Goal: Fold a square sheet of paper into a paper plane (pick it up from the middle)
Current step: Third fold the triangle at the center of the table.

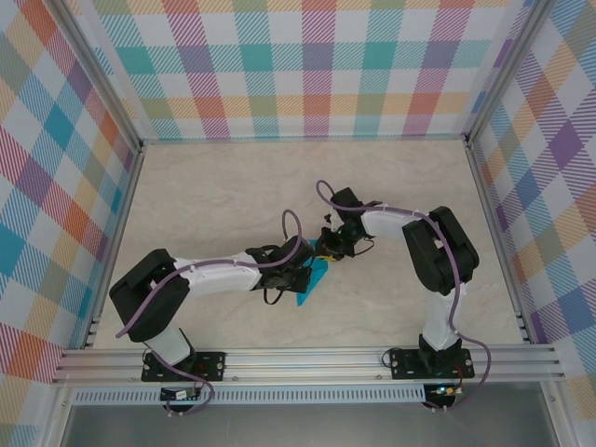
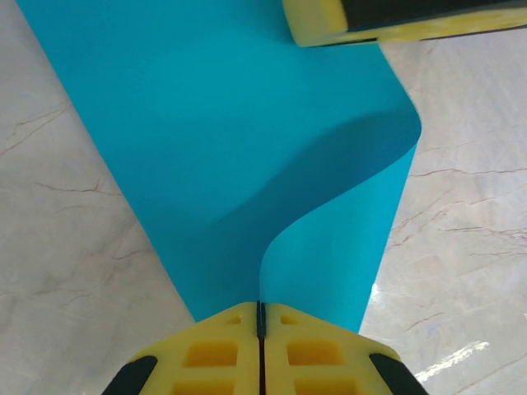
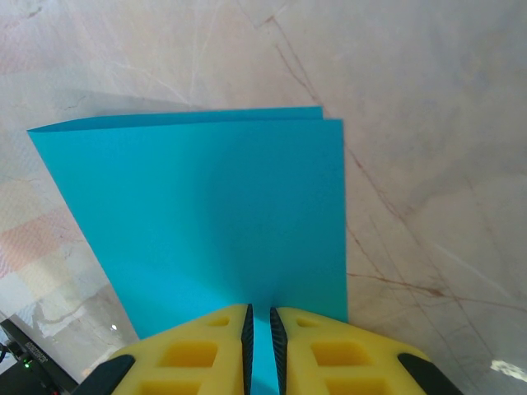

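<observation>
The square sheet of paper [image 1: 313, 282] is teal-blue and sits between the two grippers at mid-table. My left gripper [image 2: 261, 309] is shut on the sheet's near edge; from there the paper [image 2: 247, 123] curls up and sideways in a wave. One yellow finger [image 2: 329, 20] of the right gripper lies at the sheet's far end. In the right wrist view the paper [image 3: 214, 206] shows two layers slightly offset at its far edge. My right gripper [image 3: 260, 317] has its jaws a narrow slit apart, with teal paper in the slit. From above, the left gripper [image 1: 310, 270] and right gripper [image 1: 335, 247] nearly meet.
The table [image 1: 233, 186] is pale marble-patterned. Plaid walls [image 1: 307, 65] close it in at the back and on both sides. An aluminium rail [image 1: 307, 358] runs along the near edge, with both arm bases bolted to it.
</observation>
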Motion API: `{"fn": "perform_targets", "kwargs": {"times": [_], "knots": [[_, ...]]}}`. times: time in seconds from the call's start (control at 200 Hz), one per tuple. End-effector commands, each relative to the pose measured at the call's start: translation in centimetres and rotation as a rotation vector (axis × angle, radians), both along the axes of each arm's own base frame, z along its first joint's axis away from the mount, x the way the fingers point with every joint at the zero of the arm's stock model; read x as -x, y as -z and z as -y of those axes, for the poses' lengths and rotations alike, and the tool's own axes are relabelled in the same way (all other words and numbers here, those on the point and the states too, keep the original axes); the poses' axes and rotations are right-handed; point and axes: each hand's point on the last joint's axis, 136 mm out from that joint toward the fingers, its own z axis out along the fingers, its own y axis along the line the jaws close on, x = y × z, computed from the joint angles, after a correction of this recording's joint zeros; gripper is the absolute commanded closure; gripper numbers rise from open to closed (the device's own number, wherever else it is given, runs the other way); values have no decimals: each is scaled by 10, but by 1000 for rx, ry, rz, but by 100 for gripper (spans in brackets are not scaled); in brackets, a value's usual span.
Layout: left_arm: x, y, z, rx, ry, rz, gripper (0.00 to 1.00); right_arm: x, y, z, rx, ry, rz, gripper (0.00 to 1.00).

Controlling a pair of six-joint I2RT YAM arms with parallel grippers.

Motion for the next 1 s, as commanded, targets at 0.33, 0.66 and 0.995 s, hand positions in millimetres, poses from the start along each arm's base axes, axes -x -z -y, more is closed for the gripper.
{"fn": "perform_targets", "kwargs": {"times": [0.33, 0.66, 0.995], "knots": [[-12, 5, -7, -50, -35, 11, 93, 13, 28, 16, 109, -4, -47, 81], [-14, 5, -8, -50, -35, 26, 92, 15, 31, 16, 110, -2, -58, 81], [-17, -2, -5, -40, -28, 46, 92, 15, 32, 16, 111, 0, -61, 81]]}}
